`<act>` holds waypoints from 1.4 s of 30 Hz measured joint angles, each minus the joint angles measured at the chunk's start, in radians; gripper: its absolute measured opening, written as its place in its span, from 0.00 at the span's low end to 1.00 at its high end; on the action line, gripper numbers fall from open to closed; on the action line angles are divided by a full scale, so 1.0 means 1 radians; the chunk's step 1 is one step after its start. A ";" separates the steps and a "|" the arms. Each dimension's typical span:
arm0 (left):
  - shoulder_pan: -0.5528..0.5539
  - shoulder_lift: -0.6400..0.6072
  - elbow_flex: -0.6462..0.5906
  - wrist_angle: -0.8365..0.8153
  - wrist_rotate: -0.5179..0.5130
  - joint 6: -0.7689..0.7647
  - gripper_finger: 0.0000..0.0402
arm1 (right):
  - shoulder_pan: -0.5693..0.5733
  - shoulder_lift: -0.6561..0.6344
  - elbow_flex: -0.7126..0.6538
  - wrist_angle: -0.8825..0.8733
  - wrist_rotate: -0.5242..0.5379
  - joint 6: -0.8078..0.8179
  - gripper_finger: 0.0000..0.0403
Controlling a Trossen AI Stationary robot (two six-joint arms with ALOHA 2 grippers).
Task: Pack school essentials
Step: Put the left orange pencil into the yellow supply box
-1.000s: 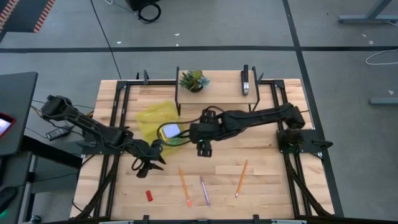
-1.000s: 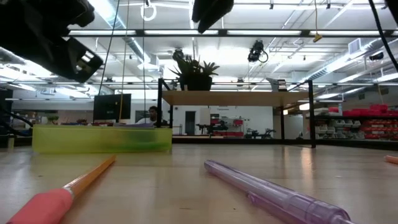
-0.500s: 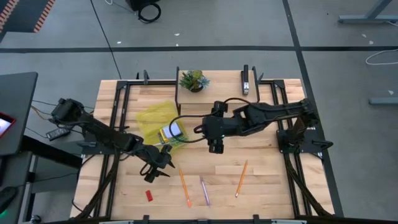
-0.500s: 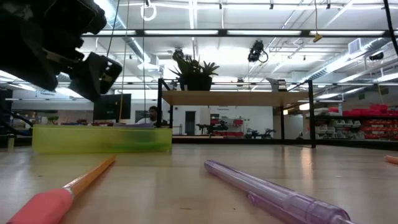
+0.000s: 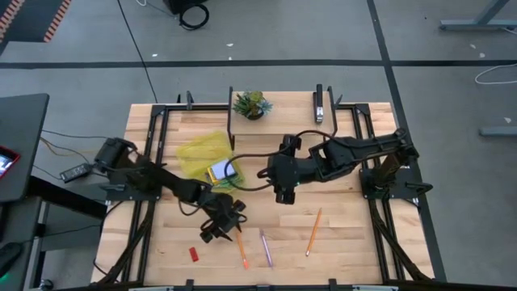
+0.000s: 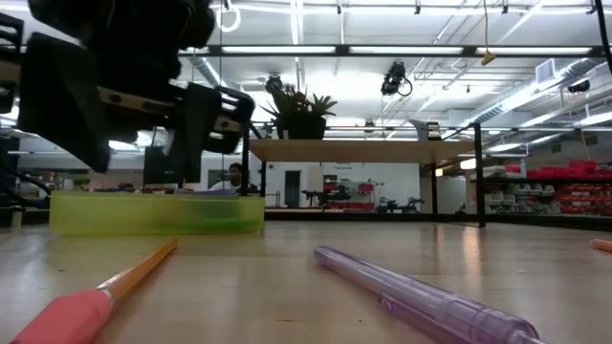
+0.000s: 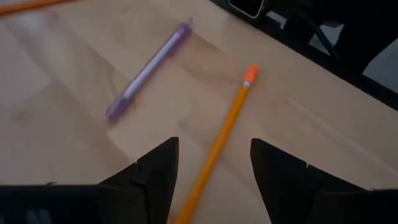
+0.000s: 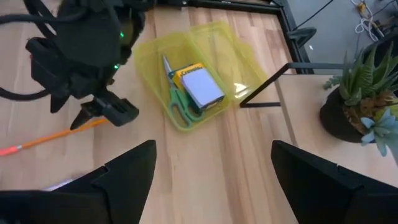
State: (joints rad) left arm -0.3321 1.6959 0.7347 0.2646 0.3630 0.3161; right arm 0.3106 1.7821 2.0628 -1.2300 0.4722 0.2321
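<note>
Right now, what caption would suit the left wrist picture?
Open left gripper hovering over an orange pencil, with a purple pen lying nearby on the wooden table.

Left gripper (image 5: 230, 229): I see it has left the yellow tray (image 5: 196, 153) side and gone toward the table's front — now over the orange pencil (image 7: 217, 140), which lies between its spread fingers.
Left jaws: wider than a second ago.
Right gripper (image 5: 284, 196): drawn back toward its own base — farther from the tray.
</note>
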 joint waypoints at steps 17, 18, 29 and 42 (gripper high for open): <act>-0.009 0.162 0.031 0.220 0.152 0.055 0.49 | 0.059 -0.176 0.000 -0.083 0.125 0.090 0.80; -0.012 0.171 0.032 0.236 0.153 0.083 0.49 | 0.057 -0.196 0.000 -0.083 0.145 0.099 0.80; -0.015 0.250 0.031 0.306 0.174 0.121 0.47 | 0.058 -0.293 0.001 -0.085 0.238 0.142 0.80; -0.013 0.348 0.109 0.315 0.266 0.215 0.43 | 0.052 -0.275 0.000 -0.086 0.253 0.170 0.80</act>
State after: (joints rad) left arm -0.3451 2.0443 0.8433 0.5794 0.6292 0.5313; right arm 0.3630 1.5074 2.0628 -1.3163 0.7254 0.4016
